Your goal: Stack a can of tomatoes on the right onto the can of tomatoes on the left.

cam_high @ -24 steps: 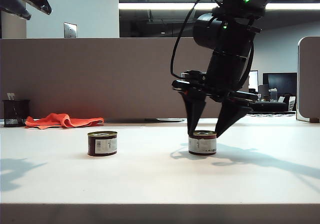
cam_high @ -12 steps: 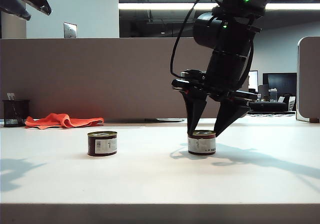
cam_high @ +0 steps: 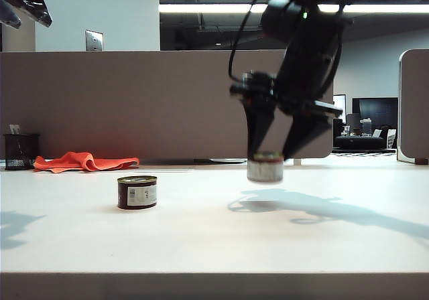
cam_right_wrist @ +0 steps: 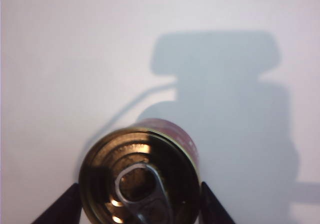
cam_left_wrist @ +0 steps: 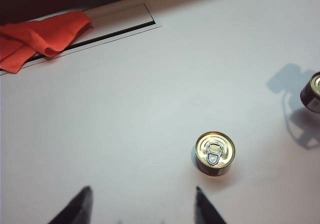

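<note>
Holding the right can [cam_high: 265, 167] up off the table [cam_high: 201, 240], the right gripper [cam_high: 275, 154] has its two fingers pressed on the can's sides. You can see a gap between the can and its shadow on the table. In the right wrist view the right can [cam_right_wrist: 140, 176] sits between the dark fingertips [cam_right_wrist: 62, 206], with its gold lid and pull tab facing the camera. The left can [cam_high: 137, 191] stands upright on the table, well apart from the lifted one. The left gripper [cam_left_wrist: 140, 204] hangs high over the table near the left can [cam_left_wrist: 214, 153], with its fingers wide apart and nothing between them. An orange cloth [cam_high: 84, 161] lies at the back of the table, near a black mesh cup [cam_high: 20, 151].
</note>
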